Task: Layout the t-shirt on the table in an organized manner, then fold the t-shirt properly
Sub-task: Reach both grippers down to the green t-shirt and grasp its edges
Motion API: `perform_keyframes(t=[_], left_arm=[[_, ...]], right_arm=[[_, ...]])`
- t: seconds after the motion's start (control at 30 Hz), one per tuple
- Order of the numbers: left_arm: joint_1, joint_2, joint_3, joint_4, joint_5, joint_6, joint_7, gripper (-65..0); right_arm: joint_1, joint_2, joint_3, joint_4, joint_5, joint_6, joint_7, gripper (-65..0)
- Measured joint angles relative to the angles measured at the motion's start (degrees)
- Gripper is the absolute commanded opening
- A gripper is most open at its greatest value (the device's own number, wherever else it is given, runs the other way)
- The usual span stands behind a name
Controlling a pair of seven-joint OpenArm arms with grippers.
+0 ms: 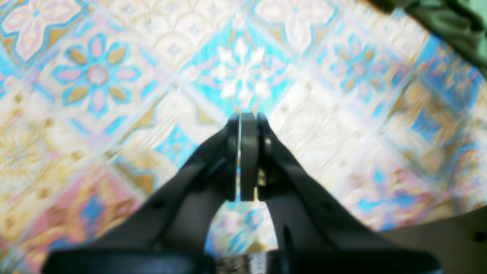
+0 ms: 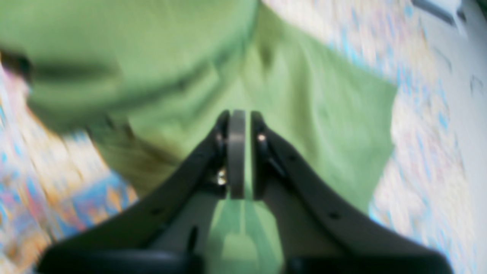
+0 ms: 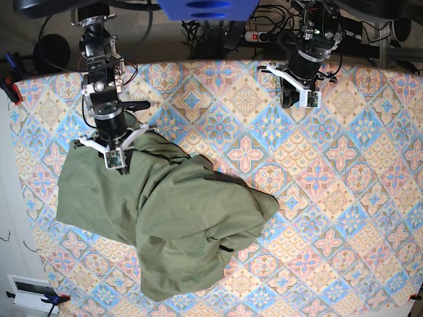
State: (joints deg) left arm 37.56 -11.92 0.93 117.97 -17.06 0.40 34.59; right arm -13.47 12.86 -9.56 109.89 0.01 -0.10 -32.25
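Right pincer: our right gripper (image 2: 240,114) hangs directly over the t-shirt (image 3: 172,218), at the garment's upper left edge in the base view. Its jaws stand nearly together with only a thin slit between them, and we see no cloth pinched there; whether it is letting go or about to bite we cannot tell.

Cloth under it: in the right wrist view green fabric fills the ground below and ahead of the fingertips, with a straight hem edge off to the side.

T-shirt position: it lies crumpled on the table (image 3: 344,218), bunched and folded over itself, its long axis running diagonally from beside the right gripper down toward the table's near edge in the base view.

Nearer arm: we judge the right arm the one placed to pull an edge out flat, since the shirt lies right below it.

Left pincer: our left gripper (image 1: 244,116) is clenched on nothing, over bare tile-print cloth.

Farthest relation: the shirt is well apart from it, only a green corner showing at the left wrist view's edge.
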Motion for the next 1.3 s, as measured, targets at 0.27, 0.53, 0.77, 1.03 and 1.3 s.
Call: perform_keyframes(t=[0.27, 0.53, 0.77, 1.03, 1.3], left_arm=[[-1.95, -0.09, 0.04, 0.00, -3.21, -0.13, 1.27, -64.8], [-1.84, 0.11, -0.11, -0.02, -3.37, 0.11, 1.42, -64.8], [-2.05, 1.73, -0.33, -0.02, -3.34, 0.26, 1.40, -64.8], [-3.50, 2.38, -0.35, -0.07, -3.23, 0.42, 1.73, -61.5], [-14.71, 5.05, 0.07, -3.06, -3.02, 0.52, 5.73, -39.7]], right_arm=[[14.49, 0.28, -8.09, -11.67, -0.04, 0.17, -0.76, -45.3], [31.19, 0.02, -20.09, -26.08, 0.26, 0.28, 0.02, -44.7], [42.66, -2.32, -28.48, -42.93, -0.07, 0.17, -0.96, -40.2], [46.40, -7.72, -30.27, -52.89, 0.46, 0.87, -0.04, -35.8], [42.75, -5.14, -26.03, -43.08, 0.46, 0.61, 1.49, -35.8]])
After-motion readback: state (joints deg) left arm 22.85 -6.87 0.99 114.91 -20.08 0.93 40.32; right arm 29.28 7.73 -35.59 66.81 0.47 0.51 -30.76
